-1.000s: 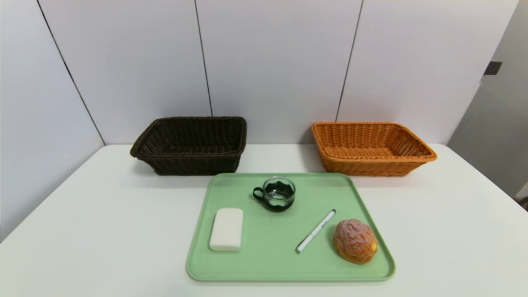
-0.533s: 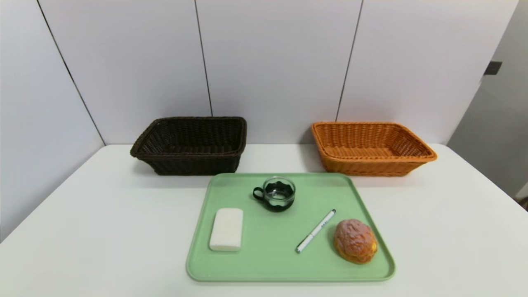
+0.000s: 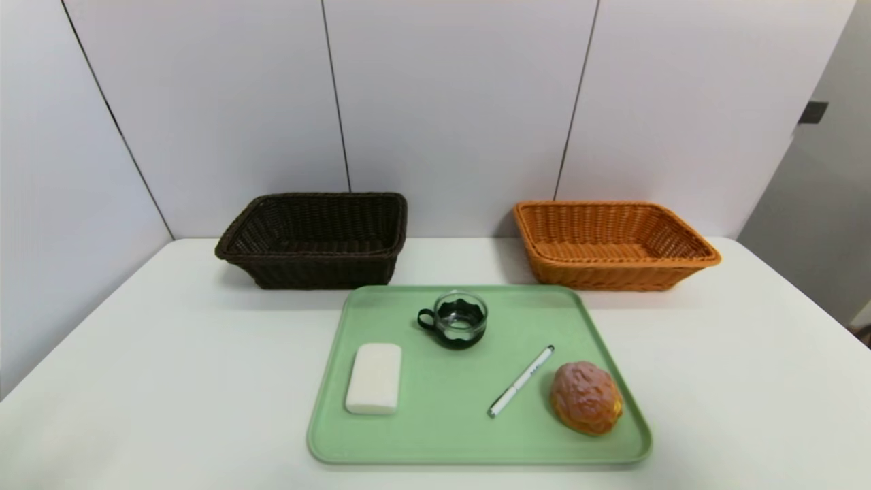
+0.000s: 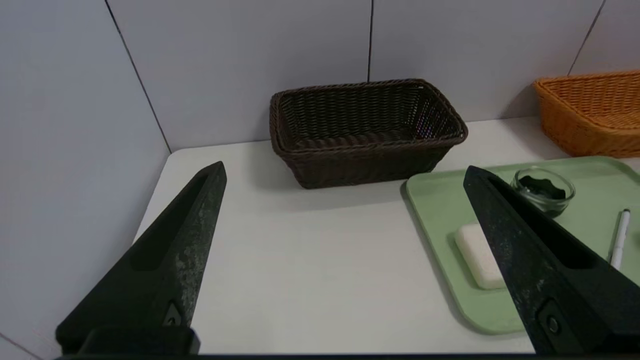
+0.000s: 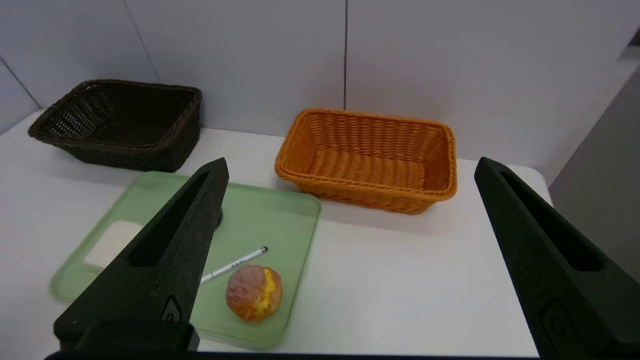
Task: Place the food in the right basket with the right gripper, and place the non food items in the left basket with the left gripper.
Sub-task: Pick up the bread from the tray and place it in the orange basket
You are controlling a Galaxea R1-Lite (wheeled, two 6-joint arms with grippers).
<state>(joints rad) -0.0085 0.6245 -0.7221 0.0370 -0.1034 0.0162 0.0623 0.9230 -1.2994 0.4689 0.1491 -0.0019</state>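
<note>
The bun (image 3: 586,397) lies at the near right of a green tray (image 3: 435,442). On the same tray are a white block (image 3: 373,378), a glass cup with black handle (image 3: 458,318) and a white pen (image 3: 521,381). The dark brown left basket (image 3: 316,238) and orange right basket (image 3: 612,243) stand empty at the back. Neither arm shows in the head view. My left gripper (image 4: 342,172) hangs open above the table left of the tray, holding nothing. My right gripper (image 5: 350,165) hangs open above the table right of the tray, the bun (image 5: 254,292) well below its fingers.
The white table (image 3: 170,381) ends at a grey panelled wall (image 3: 449,102) just behind both baskets. Bare tabletop lies on either side of the tray, with the table's right edge (image 3: 816,299) beyond the orange basket.
</note>
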